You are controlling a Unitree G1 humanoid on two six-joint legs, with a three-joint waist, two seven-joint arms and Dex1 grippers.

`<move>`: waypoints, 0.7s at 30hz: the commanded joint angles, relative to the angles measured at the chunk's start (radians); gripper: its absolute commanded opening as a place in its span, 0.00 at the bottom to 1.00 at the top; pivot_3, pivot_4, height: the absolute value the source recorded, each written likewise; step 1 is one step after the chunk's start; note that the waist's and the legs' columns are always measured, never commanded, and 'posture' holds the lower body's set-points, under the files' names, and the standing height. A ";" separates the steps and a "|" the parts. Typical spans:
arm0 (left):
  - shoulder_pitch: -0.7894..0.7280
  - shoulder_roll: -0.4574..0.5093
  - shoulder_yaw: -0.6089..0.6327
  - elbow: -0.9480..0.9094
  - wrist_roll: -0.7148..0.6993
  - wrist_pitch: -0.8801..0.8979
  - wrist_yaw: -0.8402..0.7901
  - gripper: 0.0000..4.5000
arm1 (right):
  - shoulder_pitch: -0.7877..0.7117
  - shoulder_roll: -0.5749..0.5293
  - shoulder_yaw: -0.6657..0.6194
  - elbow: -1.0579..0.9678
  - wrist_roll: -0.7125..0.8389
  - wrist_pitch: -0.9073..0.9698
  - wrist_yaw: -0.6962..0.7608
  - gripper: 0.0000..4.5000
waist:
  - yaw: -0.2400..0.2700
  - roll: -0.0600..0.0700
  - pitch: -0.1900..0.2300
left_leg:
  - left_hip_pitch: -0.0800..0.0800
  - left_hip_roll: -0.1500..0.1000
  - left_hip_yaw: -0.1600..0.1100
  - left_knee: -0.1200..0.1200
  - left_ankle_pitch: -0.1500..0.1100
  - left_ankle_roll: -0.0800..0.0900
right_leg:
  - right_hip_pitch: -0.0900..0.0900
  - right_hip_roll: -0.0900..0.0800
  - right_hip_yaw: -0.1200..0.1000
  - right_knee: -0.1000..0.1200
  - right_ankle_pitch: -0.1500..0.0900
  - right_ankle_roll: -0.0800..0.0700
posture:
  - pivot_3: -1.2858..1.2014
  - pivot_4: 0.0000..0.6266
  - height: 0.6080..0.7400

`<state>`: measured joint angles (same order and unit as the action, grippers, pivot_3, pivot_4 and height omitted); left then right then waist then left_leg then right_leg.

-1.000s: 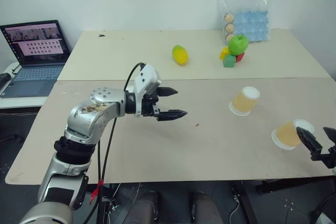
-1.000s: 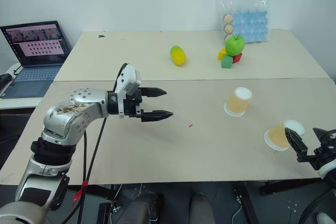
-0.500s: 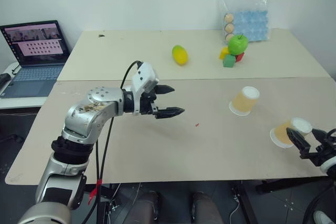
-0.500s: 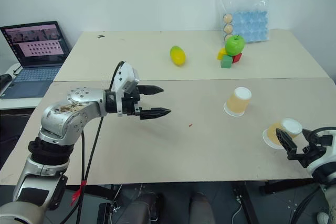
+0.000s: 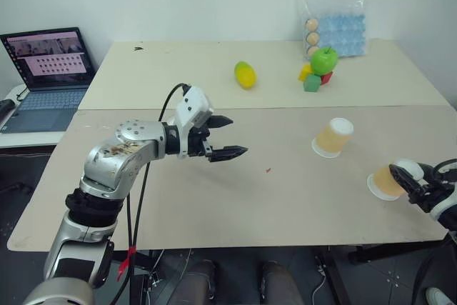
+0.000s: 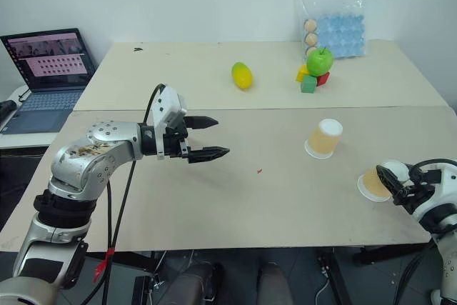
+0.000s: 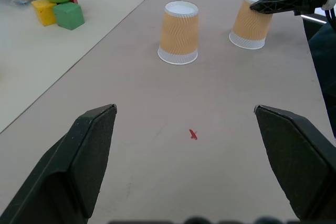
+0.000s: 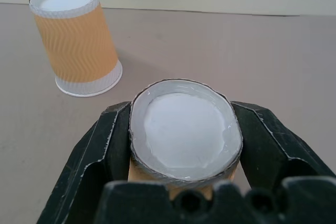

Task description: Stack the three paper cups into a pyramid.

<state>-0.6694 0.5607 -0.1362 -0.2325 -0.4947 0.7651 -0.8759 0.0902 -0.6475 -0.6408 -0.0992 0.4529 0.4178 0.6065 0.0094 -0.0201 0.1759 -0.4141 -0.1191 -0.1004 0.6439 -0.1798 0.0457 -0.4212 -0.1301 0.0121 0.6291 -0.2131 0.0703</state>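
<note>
Two paper cups stand upside down on the near table, orange-tan with white rims. One cup is right of centre and stands free. The other cup is near the right front edge. My right gripper is shut on its upper end. In the right wrist view the black fingers hold the cup at both sides, its white base still round. My left gripper hovers open over the table's middle, well left of both cups, holding nothing. Its view shows both cups ahead.
On the far table lie a yellow-green mango, a green apple on coloured blocks and a bagged egg tray. A laptop stands open at the far left. A small red mark sits mid-table.
My right gripper has moved forward around the right-hand cup and shut on its upper end. The left arm has stayed nearly still, open.
</note>
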 commanded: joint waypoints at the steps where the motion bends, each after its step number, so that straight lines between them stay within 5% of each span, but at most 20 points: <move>1: -0.014 0.005 0.027 -0.027 0.002 -0.031 0.001 1.00 | 0.001 -0.026 -0.011 -0.018 -0.006 -0.011 -0.010 0.58 | 0.000 0.000 0.000 | 0.000 0.000 0.000 0.000 0.000 0.000 | 0.000 0.000 0.000 0.000 0.000 0.000 | 0.52 0.24 1.00; 14: -0.026 0.016 0.010 -0.018 0.003 -0.050 -0.037 1.00 | -0.082 -0.327 -0.021 -0.305 0.204 0.295 0.121 0.58 | 0.002 0.002 0.000 | -0.001 0.001 0.001 0.000 0.000 0.001 | 0.000 0.000 0.000 -0.001 0.000 0.000 | 0.52 0.24 1.00; 21: -0.032 0.014 0.016 -0.013 0.004 -0.051 -0.038 1.00 | -0.245 -0.378 0.096 -0.486 0.444 0.485 0.089 0.58 | 0.000 0.001 0.000 | -0.002 0.003 0.001 0.000 0.000 0.001 | 0.000 0.000 0.000 -0.002 0.001 0.000 | 0.52 0.24 1.00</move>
<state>-0.6767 0.5704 -0.1381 -0.2247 -0.4942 0.7373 -0.9129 -0.1259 -1.0203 -0.5807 -0.5379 0.8347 0.8654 0.7132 0.0098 -0.0189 0.1762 -0.4158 -0.1161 -0.0995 0.6439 -0.1800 0.0465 -0.4215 -0.1300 0.0118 0.6267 -0.2125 0.0705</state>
